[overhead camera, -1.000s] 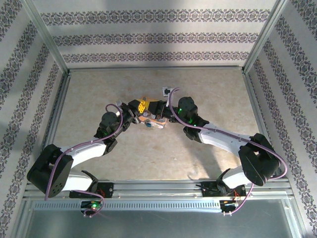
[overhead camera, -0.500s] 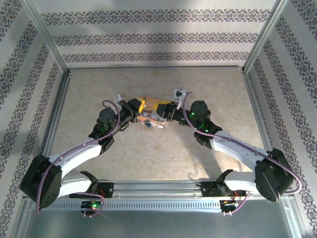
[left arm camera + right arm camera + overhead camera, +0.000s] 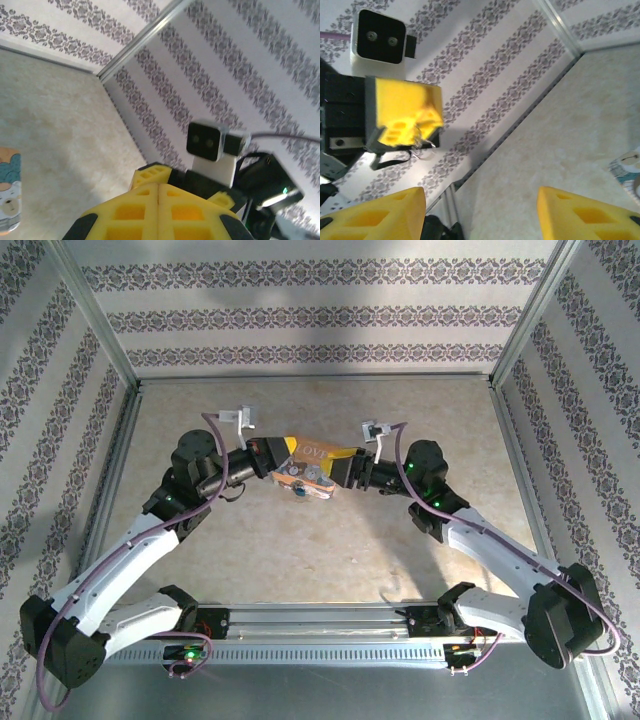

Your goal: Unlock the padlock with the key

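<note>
The orange and teal box (image 3: 312,462) with white lettering lies flat mid-table. Its edge also shows in the wrist views. A tiny bluish piece, the padlock (image 3: 300,490), sits against the box's near edge. My left gripper (image 3: 287,444) hovers at the box's left end, its yellow fingers (image 3: 125,210) pressed together. From the right wrist view a thin silvery loop (image 3: 422,144) hangs at the left gripper (image 3: 407,117). My right gripper (image 3: 338,470) is at the box's right end, open (image 3: 480,215), with nothing in it.
Patterned walls (image 3: 320,315) with metal corner posts (image 3: 525,315) enclose the beige table (image 3: 400,540) on three sides. A metal rail (image 3: 320,618) carries both arm bases at the near edge. Purple cables loop over both arms.
Both grippers have risen, the left one staying at the box's left end, the right one shifting slightly to the right. The box and padlock stay put, and more of the box is uncovered.
</note>
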